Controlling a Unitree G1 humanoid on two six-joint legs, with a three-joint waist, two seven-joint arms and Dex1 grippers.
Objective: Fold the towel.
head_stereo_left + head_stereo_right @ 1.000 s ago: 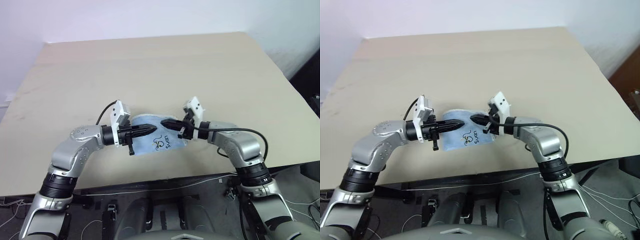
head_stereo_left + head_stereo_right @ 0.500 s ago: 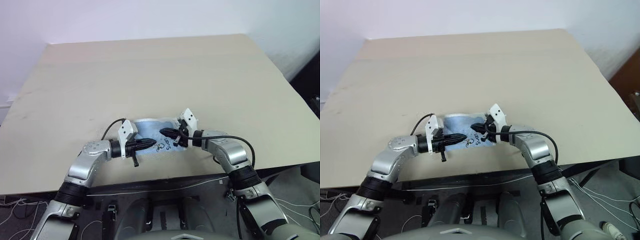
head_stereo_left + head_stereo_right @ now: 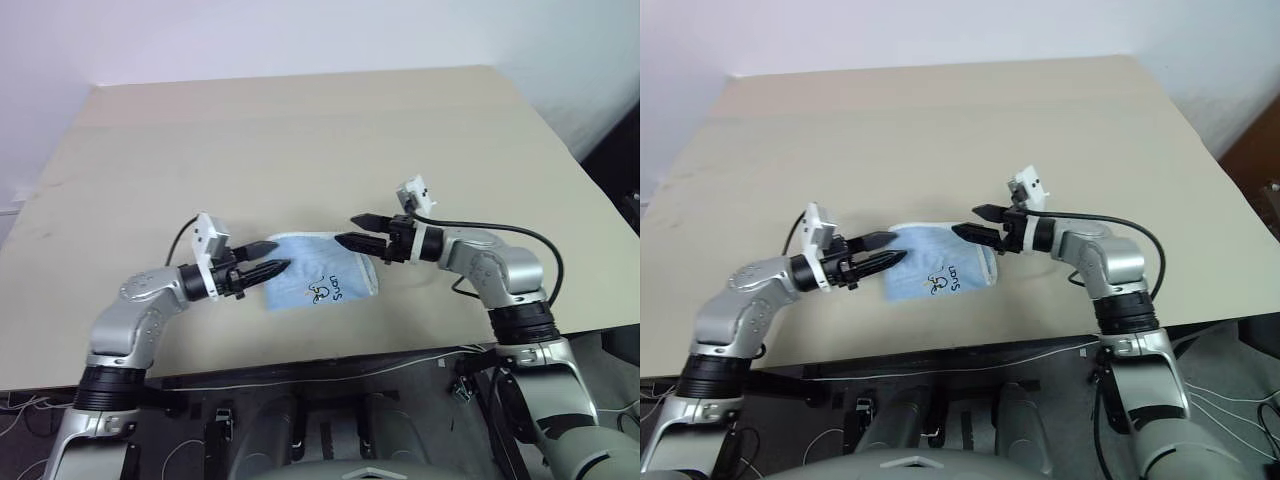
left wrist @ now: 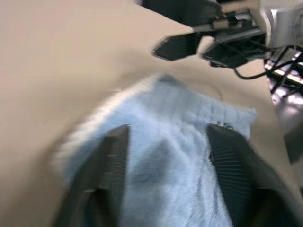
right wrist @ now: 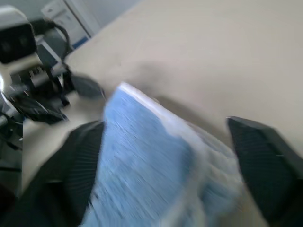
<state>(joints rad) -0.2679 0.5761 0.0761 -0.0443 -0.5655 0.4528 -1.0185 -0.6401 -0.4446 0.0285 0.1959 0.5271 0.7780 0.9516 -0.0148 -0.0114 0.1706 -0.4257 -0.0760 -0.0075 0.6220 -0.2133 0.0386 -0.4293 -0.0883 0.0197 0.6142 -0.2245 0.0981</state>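
Now the folded, fluffy blue terry towel (image 3: pixel 318 271) is lying flat on the smooth tan table (image 3: pixel 300 140), left gripper (image 3: pixel 268 268) at nine o'clock, right gripper (image 3: pixel 357 230) at two, both gaping empty.

A plain beige table (image 3: pixel 300 130) carries a folded light blue towel (image 3: pixel 318 273) near its front edge.
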